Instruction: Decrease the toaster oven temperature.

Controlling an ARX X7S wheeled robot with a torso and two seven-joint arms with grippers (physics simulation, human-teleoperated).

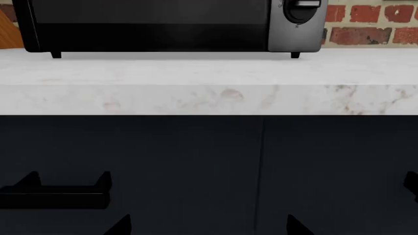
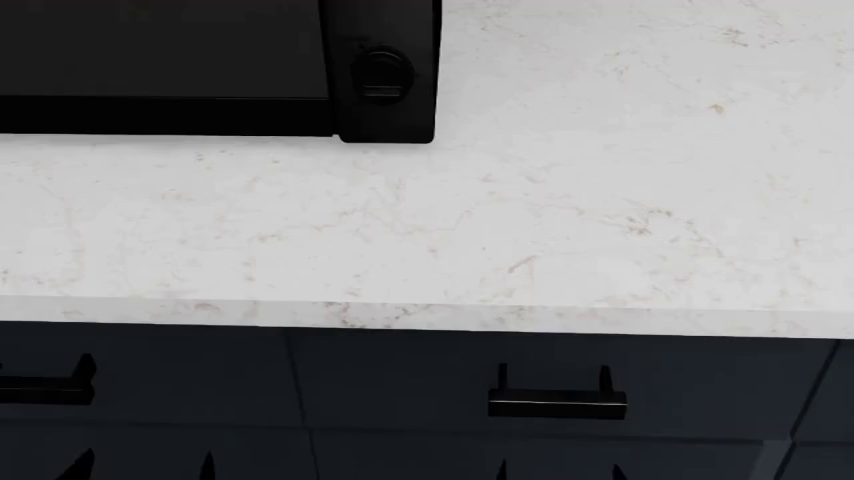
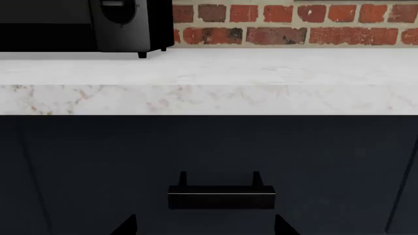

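Note:
The black toaster oven [image 2: 160, 60] stands at the back left of the white marble counter [image 2: 561, 200], its knob panel [image 2: 384, 72] at its right end with one round knob showing. It shows in the left wrist view [image 1: 150, 24] with a knob [image 1: 302, 10], and in the right wrist view [image 3: 124, 24]. My left gripper [image 2: 140, 468] and right gripper [image 2: 558, 470] hang low in front of the dark cabinet fronts, below the counter edge. Both are open and empty; only the fingertips [image 1: 121, 226] [image 3: 125, 225] show.
Dark navy drawers with black bar handles [image 2: 557, 403] [image 2: 47, 388] run under the counter. A red brick wall [image 3: 294, 22] backs the counter. A wooden object [image 1: 10, 29] shows at the oven's left side.

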